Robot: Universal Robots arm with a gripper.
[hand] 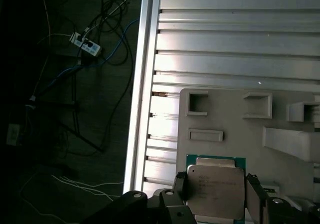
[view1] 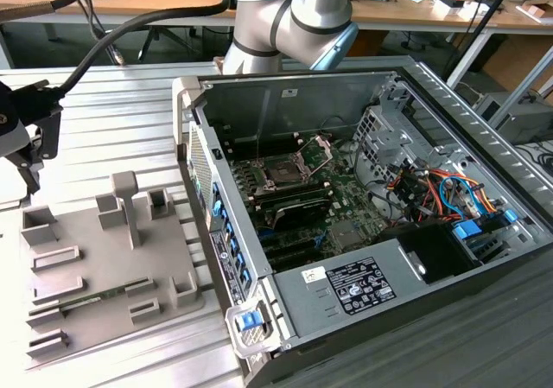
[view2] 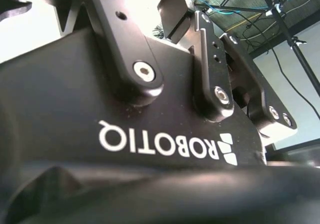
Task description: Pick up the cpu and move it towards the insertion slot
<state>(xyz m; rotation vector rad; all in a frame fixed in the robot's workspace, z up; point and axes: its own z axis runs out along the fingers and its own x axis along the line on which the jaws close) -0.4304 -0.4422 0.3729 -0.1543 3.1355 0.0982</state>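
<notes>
In the first wrist view the cpu [hand: 219,193], a flat square chip with a pale silvery top and a green rim, sits between two black fingers [hand: 255,200]. My gripper [hand: 216,188] is shut on it, well above the grey holder tray [hand: 227,116]. In the exterior view my gripper [view1: 33,156] hangs at the exterior view's far left, over the tray's far left corner; the cpu is hidden there. The insertion slot [view1: 282,171], a dark square in a shiny frame with its bracket raised, lies inside the open computer case, well to the exterior view's right of my gripper.
The case's tall side wall [view1: 204,181] stands between the tray [view1: 104,267] and the slot. Raised posts [view1: 125,202] stick up from the tray, and a thin green stick [view1: 86,300] lies on it. The ribbed metal table [hand: 235,39] ends at an edge [hand: 142,109] with floor cables beyond.
</notes>
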